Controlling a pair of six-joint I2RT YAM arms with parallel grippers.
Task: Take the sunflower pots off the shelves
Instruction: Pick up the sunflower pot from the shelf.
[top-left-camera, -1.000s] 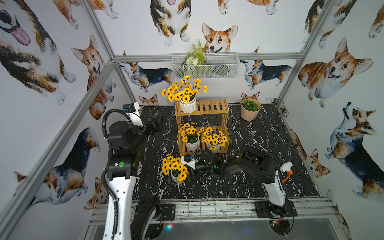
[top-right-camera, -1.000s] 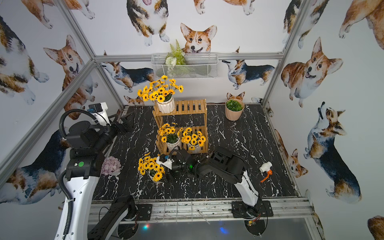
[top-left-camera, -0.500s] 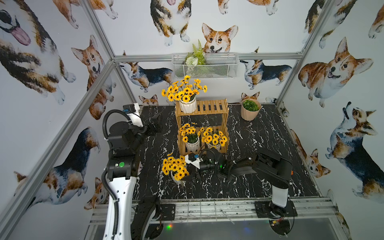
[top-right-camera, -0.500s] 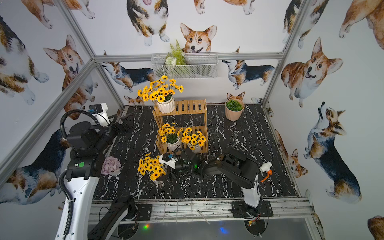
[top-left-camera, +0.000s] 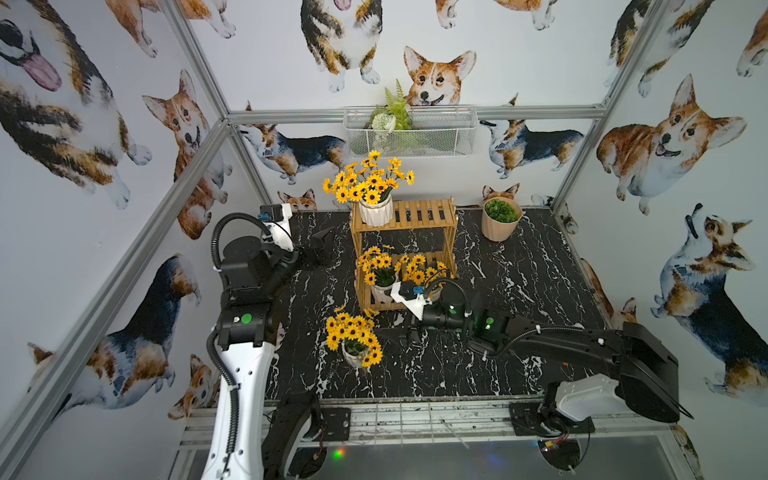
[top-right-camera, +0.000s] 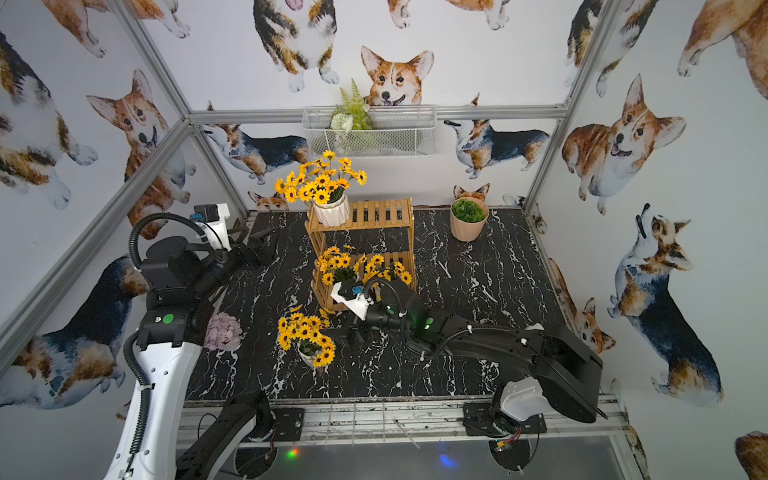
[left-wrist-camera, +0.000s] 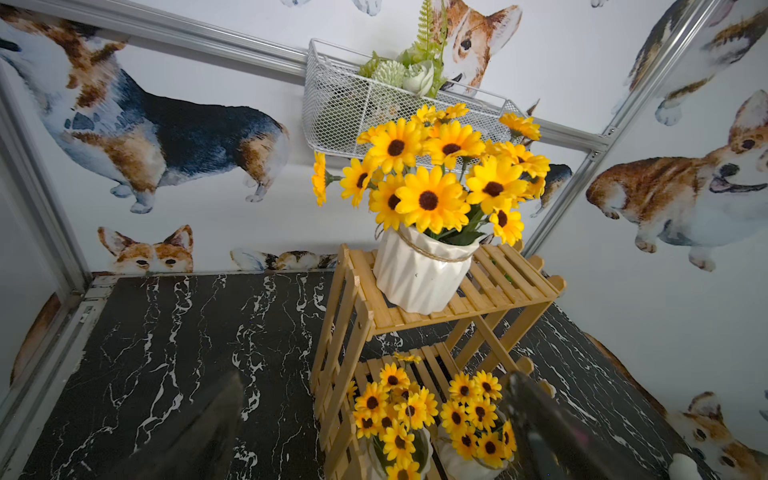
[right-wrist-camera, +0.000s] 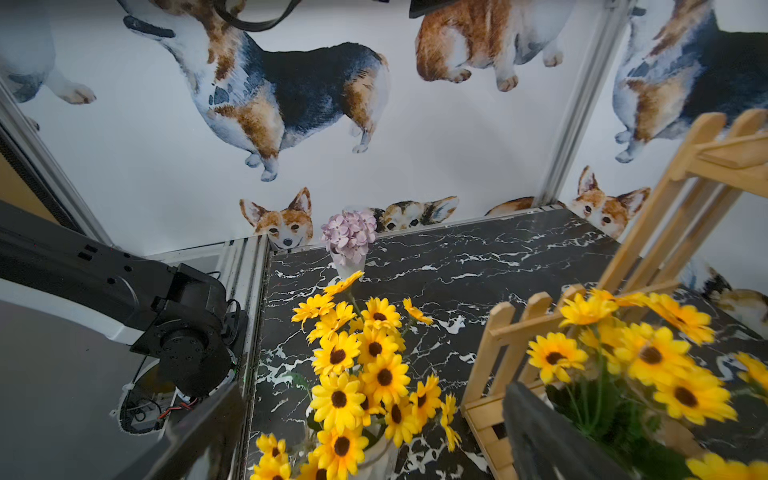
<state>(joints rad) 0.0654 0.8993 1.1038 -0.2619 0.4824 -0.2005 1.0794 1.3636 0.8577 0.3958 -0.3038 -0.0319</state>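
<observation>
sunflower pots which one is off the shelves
The sunflower pot on the marble table in front of the shelves; the other three sit on them.

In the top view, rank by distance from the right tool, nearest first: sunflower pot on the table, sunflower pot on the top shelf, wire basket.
1. White ribbed sunflower pot on the table, beside the right tool.
2. White sunflower pot on the wooden top shelf, farther back.
3. White wire-mesh basket, back wall.
</observation>
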